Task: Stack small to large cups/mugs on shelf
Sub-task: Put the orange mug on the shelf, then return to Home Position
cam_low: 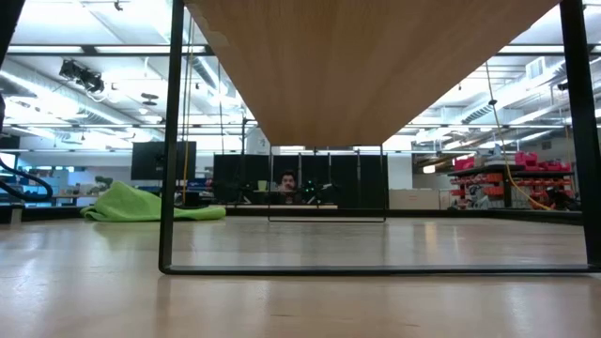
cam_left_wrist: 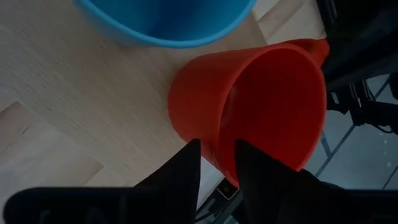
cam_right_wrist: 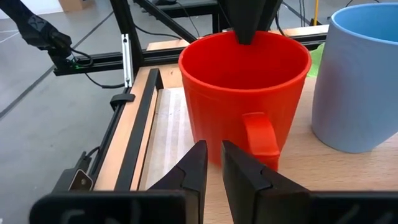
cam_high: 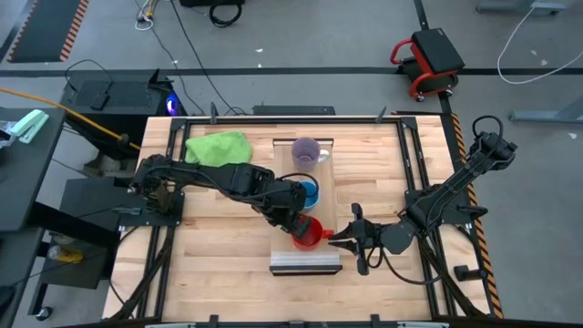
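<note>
A crumpled bright green cloth (cam_high: 218, 147) lies on the light wooden surface (cam_high: 219, 255), near its far left corner; in the low view the same cloth (cam_low: 150, 204) sits as a low heap at the left. Black metal rails (cam_high: 414, 173) frame the surface. On the grey floor beyond, a red and black wheeled cart (cam_high: 430, 62) stands to the right, and black cables (cam_high: 182, 41) trail across. A small blue light (cam_high: 170, 106), perhaps on some equipment, glows beside a dark box.
</note>
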You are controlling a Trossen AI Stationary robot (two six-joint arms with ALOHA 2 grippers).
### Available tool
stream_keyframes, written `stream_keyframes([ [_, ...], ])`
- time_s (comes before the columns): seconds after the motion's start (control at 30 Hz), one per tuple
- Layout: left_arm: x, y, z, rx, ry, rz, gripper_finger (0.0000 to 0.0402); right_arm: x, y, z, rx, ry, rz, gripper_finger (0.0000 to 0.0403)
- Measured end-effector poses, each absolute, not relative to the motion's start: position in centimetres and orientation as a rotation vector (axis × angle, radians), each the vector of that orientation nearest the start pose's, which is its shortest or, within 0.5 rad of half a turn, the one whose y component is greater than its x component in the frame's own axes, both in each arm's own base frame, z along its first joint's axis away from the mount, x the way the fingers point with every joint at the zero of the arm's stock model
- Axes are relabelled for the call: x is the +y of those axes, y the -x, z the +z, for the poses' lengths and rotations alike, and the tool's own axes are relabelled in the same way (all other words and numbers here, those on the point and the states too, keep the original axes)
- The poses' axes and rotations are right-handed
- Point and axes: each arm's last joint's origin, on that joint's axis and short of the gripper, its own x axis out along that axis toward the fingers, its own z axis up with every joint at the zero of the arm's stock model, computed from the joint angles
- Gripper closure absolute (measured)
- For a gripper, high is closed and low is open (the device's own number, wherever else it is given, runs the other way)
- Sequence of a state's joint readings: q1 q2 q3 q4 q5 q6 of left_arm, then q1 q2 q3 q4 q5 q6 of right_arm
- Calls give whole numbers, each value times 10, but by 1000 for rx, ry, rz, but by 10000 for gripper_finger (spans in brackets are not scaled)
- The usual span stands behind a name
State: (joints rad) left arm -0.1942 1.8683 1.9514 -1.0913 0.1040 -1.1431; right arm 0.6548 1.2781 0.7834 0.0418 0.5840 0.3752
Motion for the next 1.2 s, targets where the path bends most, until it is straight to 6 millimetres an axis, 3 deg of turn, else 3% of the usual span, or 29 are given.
stream_keyframes([
  [0.23,-71,-362,378,994,1005,317,294,157,-224,262,356,-105,40,349],
  [0.43,-60,-323,414,874,966,380,301,162,-226,311,344,-22,70,349],
  [0.6,-44,-281,428,831,811,609,310,151,-223,358,414,22,-3,349],
  [0.77,-34,-256,428,857,603,802,317,123,-212,398,472,-32,-231,349],
  [0.87,-31,-258,425,858,435,804,321,104,-203,412,523,-139,-365,349],
  [1.0,-20,-260,419,910,325,812,327,85,-189,416,585,-308,-535,349],
  [1.2,-1,-255,384,1034,273,901,339,79,-175,407,655,-411,-671,349],
])
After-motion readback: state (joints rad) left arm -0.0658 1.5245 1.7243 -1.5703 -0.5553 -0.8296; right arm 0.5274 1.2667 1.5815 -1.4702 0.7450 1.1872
